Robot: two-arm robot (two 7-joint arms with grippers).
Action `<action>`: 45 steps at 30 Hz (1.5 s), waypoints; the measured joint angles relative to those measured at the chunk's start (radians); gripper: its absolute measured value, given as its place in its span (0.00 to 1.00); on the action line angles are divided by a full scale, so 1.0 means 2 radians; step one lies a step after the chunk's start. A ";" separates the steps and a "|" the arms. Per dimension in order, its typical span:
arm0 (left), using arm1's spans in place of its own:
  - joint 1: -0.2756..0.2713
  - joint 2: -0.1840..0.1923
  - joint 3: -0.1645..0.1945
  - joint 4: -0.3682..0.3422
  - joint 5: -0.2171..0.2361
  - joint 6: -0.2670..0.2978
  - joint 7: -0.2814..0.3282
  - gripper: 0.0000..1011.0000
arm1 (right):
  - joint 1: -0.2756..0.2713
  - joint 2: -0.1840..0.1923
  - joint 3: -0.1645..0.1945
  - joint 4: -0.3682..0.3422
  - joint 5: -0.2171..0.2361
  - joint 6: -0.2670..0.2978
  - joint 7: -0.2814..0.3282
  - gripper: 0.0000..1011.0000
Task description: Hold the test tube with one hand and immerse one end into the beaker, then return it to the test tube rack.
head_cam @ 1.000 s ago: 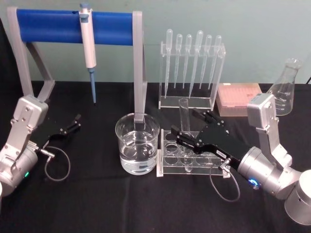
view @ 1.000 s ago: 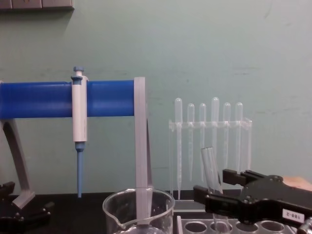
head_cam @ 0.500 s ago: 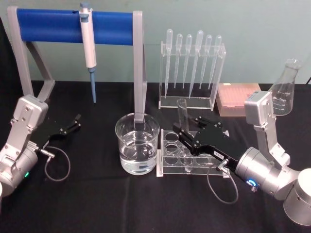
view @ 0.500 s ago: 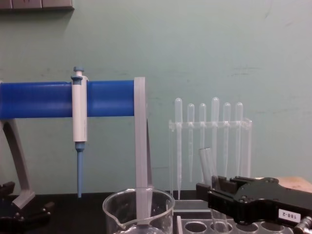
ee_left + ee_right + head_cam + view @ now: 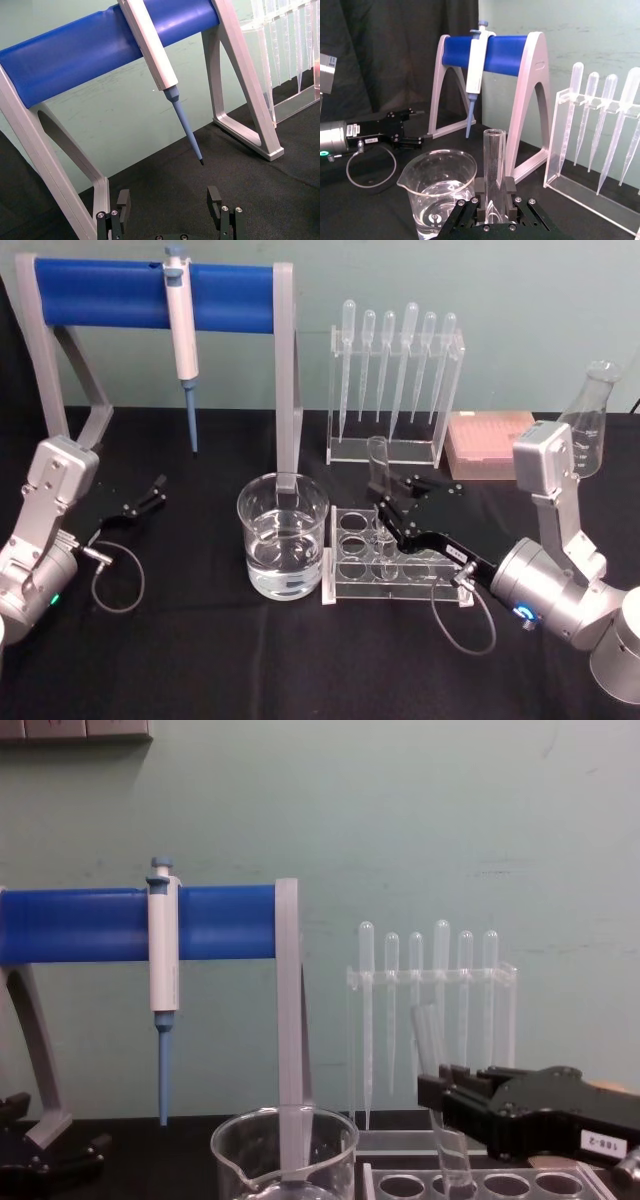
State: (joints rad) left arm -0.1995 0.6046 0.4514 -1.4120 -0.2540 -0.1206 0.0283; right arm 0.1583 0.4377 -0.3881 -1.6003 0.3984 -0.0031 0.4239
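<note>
Head view: right end effector clamps the tilted test tube, its lower end at a back hole of the clear rack, just right of the water-filled beaker. Left end effector, fingers wide apart, sits far left over the black surface; pipettes stand behind.

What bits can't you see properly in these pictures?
- Test tube bottom end: right wrist view, hidden behind the right gripper shut on it.
- Beaker lower part: chest view, cut off by the bottom edge.
- Left gripper, parked open: left wrist view, body cut off by the bottom edge.
- Flask markings: head view, too small to read.
</note>
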 joint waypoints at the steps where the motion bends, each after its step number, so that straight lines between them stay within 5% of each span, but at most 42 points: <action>1: 0.000 0.000 0.000 0.000 0.000 0.000 0.000 0.99 | -0.001 0.000 0.001 -0.001 0.000 0.000 0.000 0.22; 18: 0.000 0.000 0.000 0.000 0.000 0.000 0.000 0.99 | -0.029 -0.005 0.037 -0.047 0.027 -0.033 -0.001 0.22; 31: 0.000 0.000 0.000 0.000 0.000 0.000 0.000 0.99 | -0.026 0.010 0.041 -0.084 0.036 -0.008 -0.001 0.22; 45: 0.000 0.000 0.000 0.000 0.000 0.000 0.000 0.99 | -0.027 0.015 0.041 -0.088 0.043 -0.003 -0.003 0.22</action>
State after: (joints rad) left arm -0.1995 0.6047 0.4514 -1.4120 -0.2539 -0.1205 0.0283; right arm 0.1050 0.4678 -0.3065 -1.7766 0.4852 -0.0093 0.4169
